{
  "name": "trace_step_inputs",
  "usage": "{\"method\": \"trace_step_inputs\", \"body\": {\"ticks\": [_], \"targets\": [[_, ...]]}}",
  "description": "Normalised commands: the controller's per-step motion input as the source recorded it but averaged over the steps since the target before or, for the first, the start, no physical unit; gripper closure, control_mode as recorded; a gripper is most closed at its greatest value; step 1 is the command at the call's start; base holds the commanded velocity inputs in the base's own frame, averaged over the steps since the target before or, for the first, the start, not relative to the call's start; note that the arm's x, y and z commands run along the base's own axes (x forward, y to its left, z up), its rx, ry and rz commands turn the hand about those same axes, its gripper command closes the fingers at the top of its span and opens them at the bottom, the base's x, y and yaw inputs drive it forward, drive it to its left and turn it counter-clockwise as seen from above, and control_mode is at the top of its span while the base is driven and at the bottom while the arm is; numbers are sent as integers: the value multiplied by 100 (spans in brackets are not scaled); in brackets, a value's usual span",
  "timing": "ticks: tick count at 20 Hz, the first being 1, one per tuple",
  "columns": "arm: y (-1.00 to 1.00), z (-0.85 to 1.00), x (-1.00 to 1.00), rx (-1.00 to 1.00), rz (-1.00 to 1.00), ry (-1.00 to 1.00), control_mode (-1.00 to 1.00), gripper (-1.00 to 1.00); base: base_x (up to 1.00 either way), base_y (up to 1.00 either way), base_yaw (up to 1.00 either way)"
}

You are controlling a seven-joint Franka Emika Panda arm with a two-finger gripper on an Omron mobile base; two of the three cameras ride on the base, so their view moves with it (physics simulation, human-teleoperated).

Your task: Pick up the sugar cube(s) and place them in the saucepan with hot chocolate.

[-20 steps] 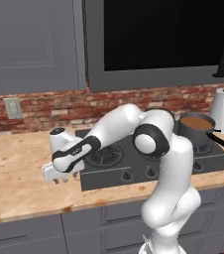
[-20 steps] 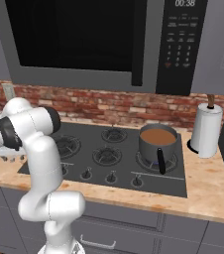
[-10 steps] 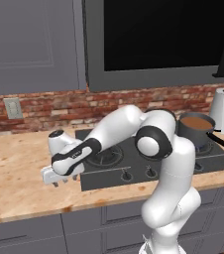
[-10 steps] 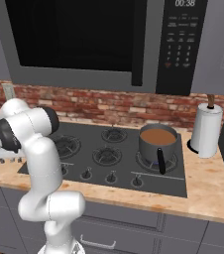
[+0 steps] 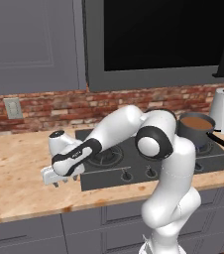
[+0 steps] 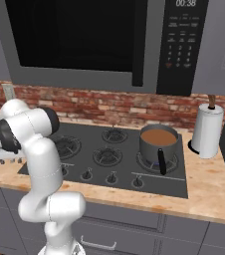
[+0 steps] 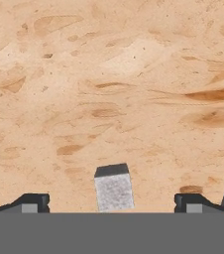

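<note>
The arm reaches low and to its left, bringing the gripper [image 5: 59, 181] down close over the wooden countertop [image 5: 15, 163] just beside the left edge of the black gas cooktop [image 5: 134, 163]. From the hand camera the two dark fingertips [image 7: 32, 202] stand wide apart, released, with the sugar cube [image 7: 114, 191] sitting on the mottled wood between them, about midway, touching neither. The cube is pale grey-white with a darker side face and rests flat on the counter. In the base views the cube itself is too small, and likely hidden under the hand, to be made out. The saucepan [image 5: 196, 130] stands on the far right burner of the cooktop, well apart from the gripper, filled with brown hot chocolate [image 6: 158, 137], its long black handle [image 5: 220, 142] pointing toward the front right. A white paper-towel roll [image 6: 207, 130] stands upright on the counter just beyond the saucepan, against the red brick backsplash [image 6: 109, 105]. A dark microwave [image 6: 99, 40] hangs above the cooktop, and grey cabinet fronts [image 5: 29, 42] fill the wall beside it.
</note>
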Motion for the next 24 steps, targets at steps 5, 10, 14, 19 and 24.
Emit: {"method": "trace_step_inputs", "body": {"ticks": [5, 10, 14, 19, 24], "targets": [[0, 0, 4, 0, 0, 0, -100, -100, 0, 0, 0], [0, 0, 7, 0, 0, 0, -100, -100, 0, 0, 0], [0, 0, 5, 0, 0, 0, -100, -100, 0, 0, 0], [0, 0, 3, 0, 0, 0, -100, -100, 0, 0, 0], [0, 0, 1, 0, 0, 0, -100, -100, 0, 0, 0]]}}
